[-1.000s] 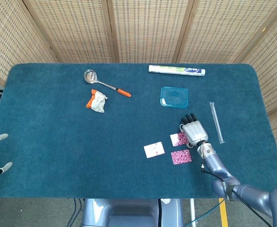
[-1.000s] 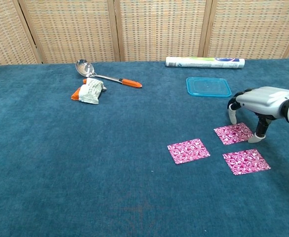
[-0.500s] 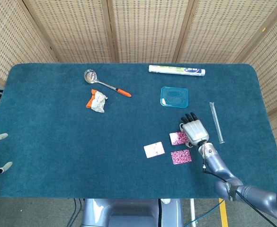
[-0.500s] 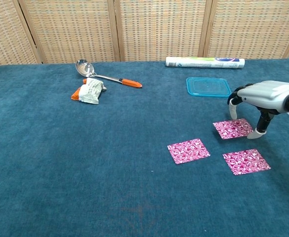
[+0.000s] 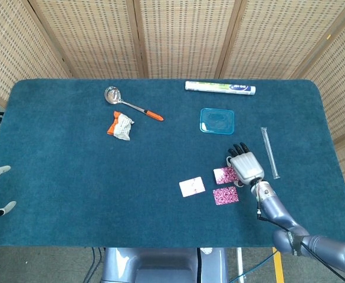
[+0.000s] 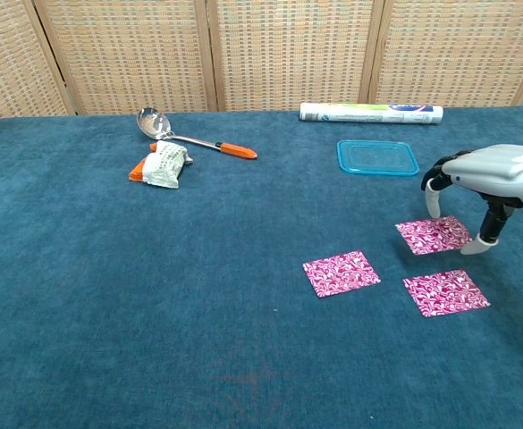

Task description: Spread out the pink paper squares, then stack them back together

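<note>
A table covered in dark teal cloth is seen. Two pink paper squares lie spread near its right front, not overlapping, and a third is held up by the right hand. Towards the back, a spoon with an orange handle is laid just behind a crumpled wrapper. A white roll, a blue lid and a clear tube are placed on the right side.

Ladle, wrapper, tube, blue lid, clear stick.
</note>
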`<action>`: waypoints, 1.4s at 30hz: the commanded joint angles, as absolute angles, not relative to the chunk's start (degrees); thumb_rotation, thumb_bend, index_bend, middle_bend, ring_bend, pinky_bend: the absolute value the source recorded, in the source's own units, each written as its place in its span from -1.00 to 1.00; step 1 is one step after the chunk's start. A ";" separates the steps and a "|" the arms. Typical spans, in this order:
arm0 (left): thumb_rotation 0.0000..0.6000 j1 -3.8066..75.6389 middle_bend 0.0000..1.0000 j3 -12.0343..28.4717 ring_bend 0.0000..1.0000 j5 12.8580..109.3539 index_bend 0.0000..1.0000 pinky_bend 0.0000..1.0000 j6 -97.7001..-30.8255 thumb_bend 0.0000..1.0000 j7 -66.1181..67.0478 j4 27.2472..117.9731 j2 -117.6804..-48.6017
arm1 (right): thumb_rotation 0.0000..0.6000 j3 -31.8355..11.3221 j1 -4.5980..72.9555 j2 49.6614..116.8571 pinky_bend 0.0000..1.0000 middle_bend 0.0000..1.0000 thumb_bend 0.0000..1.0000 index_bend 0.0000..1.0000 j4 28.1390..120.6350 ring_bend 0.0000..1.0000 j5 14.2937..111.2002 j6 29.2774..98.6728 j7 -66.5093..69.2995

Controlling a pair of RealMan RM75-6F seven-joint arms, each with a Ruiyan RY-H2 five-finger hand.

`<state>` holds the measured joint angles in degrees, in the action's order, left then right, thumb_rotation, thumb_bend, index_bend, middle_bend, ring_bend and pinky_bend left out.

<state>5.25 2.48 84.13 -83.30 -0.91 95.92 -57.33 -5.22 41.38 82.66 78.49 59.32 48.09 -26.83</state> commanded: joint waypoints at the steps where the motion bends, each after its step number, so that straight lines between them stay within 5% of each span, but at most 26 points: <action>1: 1.00 5.41 -1.00 2.47 -1.00 84.31 -0.57 -1.00 -83.14 -0.73 -0.85 95.96 -57.38 | 1.00 -4.24 39.94 80.83 -1.00 -0.65 -0.52 -0.11 80.75 -1.00 58.82 49.48 -27.19; 42: 1.00 5.45 -1.00 2.23 -1.00 84.69 -0.57 -1.00 -83.29 -0.73 -2.00 95.24 -57.40 | 1.00 -0.41 35.62 80.94 -1.00 -0.65 -0.53 -0.11 89.06 -1.00 61.25 54.26 -30.52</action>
<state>5.45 2.24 84.70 -83.29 -2.00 95.25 -57.39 -0.40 35.61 80.92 89.08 61.27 54.28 -30.50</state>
